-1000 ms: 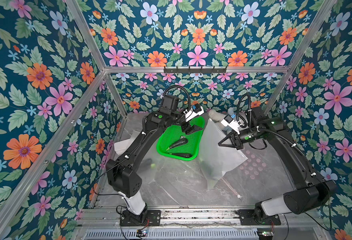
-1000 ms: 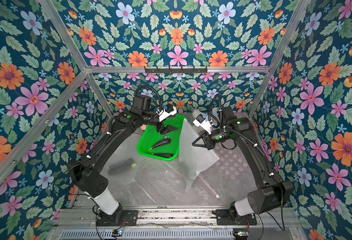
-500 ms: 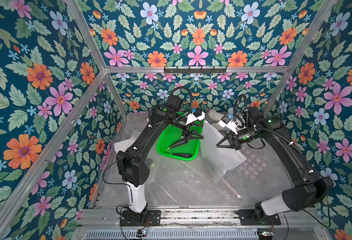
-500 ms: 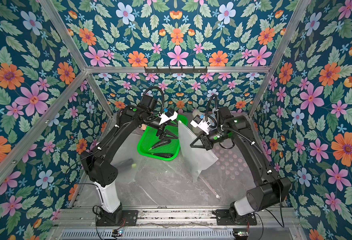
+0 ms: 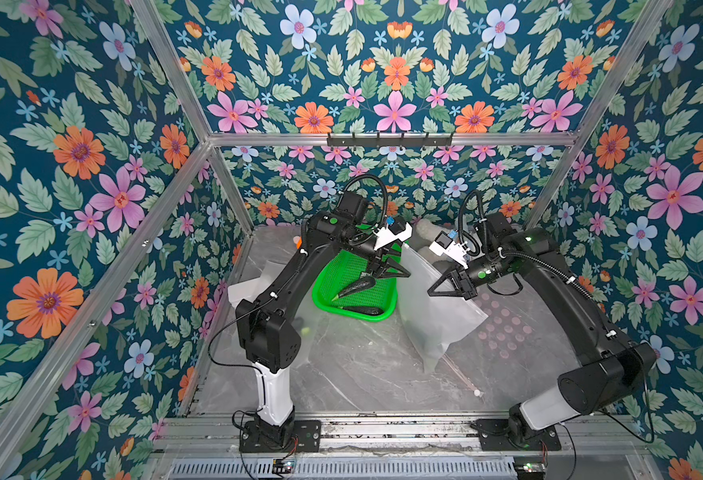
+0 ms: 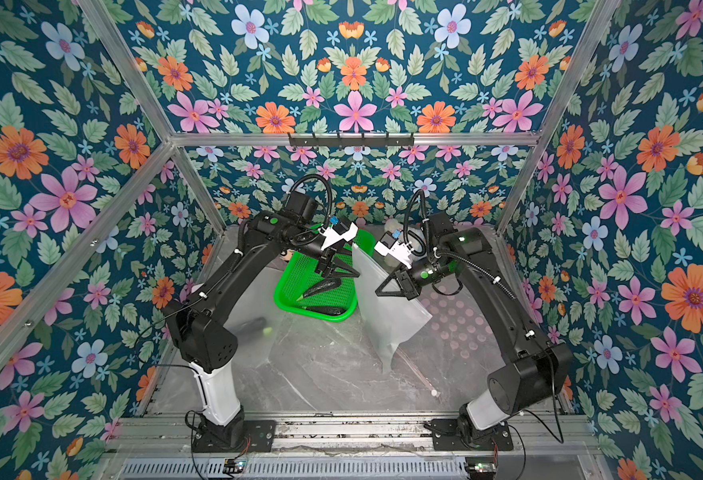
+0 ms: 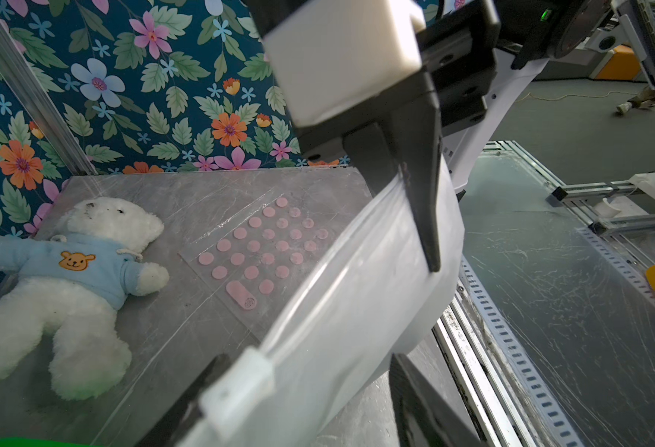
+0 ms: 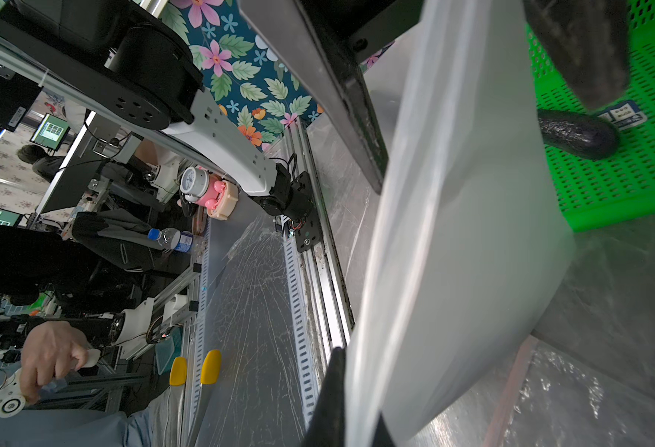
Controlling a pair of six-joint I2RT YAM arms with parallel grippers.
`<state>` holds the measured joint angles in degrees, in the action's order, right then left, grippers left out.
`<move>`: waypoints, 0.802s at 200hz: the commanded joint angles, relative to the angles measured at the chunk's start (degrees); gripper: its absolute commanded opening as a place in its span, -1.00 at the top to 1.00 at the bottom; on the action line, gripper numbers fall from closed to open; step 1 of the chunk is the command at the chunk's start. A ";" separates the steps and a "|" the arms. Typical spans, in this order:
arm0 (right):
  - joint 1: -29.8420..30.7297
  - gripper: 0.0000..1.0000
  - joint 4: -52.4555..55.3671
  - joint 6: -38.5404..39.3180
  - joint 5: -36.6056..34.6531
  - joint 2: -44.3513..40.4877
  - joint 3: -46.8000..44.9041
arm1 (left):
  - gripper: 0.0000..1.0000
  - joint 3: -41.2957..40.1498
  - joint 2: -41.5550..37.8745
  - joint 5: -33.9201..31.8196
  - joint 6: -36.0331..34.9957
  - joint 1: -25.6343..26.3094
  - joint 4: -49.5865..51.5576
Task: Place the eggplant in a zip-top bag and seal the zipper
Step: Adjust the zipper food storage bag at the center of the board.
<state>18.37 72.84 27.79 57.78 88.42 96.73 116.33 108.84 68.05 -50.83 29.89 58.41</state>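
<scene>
With my right gripper (image 5: 433,291) clamped on the zip-top bag (image 5: 437,324), its zipper (image 7: 318,278) runs lengthwise between the parted jaws of my left gripper (image 5: 388,275) (white slider (image 7: 237,387) at that end).

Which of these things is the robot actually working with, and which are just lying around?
In the job:
frosted zip-top bag, held by the right gripper, jaws shut; left gripper, jaws open around its slider; two eggplants in the green basket.

Lying about:
teddy bear; dotted bag flat on the table; another plastic bag beside the left arm.
</scene>
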 commanded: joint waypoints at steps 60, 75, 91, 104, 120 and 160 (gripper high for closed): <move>-0.32 1.00 -0.13 1.31 -5.21 0.11 -1.01 | 0.33 -3.88 -3.77 0.25 2.93 0.08 -2.47; -0.84 1.00 -0.75 0.81 -6.04 -0.17 -1.27 | 0.34 -4.88 -4.32 -0.16 3.36 0.04 -3.08; -1.63 1.00 -1.66 0.18 -6.10 -0.65 -1.72 | 0.35 -5.39 -4.59 -0.44 3.63 0.08 -3.31; -1.89 1.00 -2.15 -0.23 -6.37 -0.88 -1.81 | 0.43 -5.59 -4.69 -0.63 4.02 0.07 -3.91; -1.85 1.00 -2.21 -0.32 -6.32 -0.88 -1.89 | 0.56 -6.01 -4.82 -0.64 4.85 0.07 -5.08; -1.78 0.91 -2.82 -0.72 -6.60 -0.94 -2.42 | 1.00 -6.46 -5.17 -1.03 6.22 0.08 -6.95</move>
<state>16.53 70.48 26.89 51.18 87.83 94.41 109.93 104.18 66.85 -45.50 29.95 52.95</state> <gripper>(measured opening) 0.050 0.048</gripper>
